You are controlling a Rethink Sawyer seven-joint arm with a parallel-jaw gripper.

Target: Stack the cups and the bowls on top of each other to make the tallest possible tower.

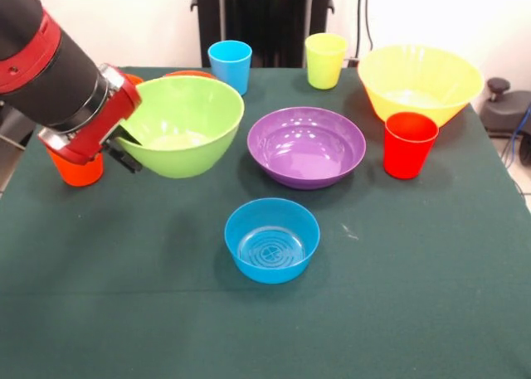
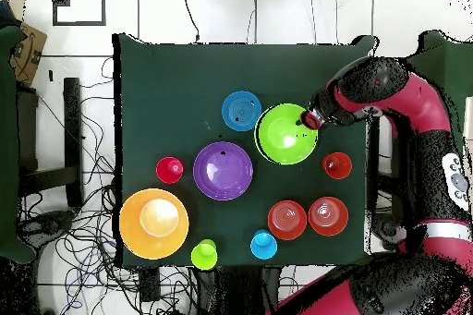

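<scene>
My gripper (image 1: pixel 126 147) (image 2: pixel 306 119) is shut on the left rim of the lime green bowl (image 1: pixel 187 122) (image 2: pixel 285 134), which looks lifted a little off the cloth. The small blue bowl (image 1: pixel 271 240) (image 2: pixel 241 110) sits alone near the front. In the middle lies the purple bowl (image 1: pixel 306 145) (image 2: pixel 223 170), with the red cup (image 1: pixel 409 144) (image 2: pixel 169 170) beside it. The yellow bowl (image 1: pixel 419 80) (image 2: pixel 153 224), yellow-green cup (image 1: pixel 325 60) (image 2: pixel 204 254) and light blue cup (image 1: pixel 230 64) (image 2: pixel 263 245) stand at the back. The orange cup (image 1: pixel 79 170) (image 2: pixel 337 164) is partly hidden behind my arm. Every piece stands singly.
Two small orange bowls (image 2: pixel 286 219) (image 2: pixel 328 215) sit side by side near the robot's side; in the front view one orange rim (image 1: pixel 189 74) peeks over the green bowl. The dark green tablecloth (image 1: pixel 415 271) has open room along its front edge.
</scene>
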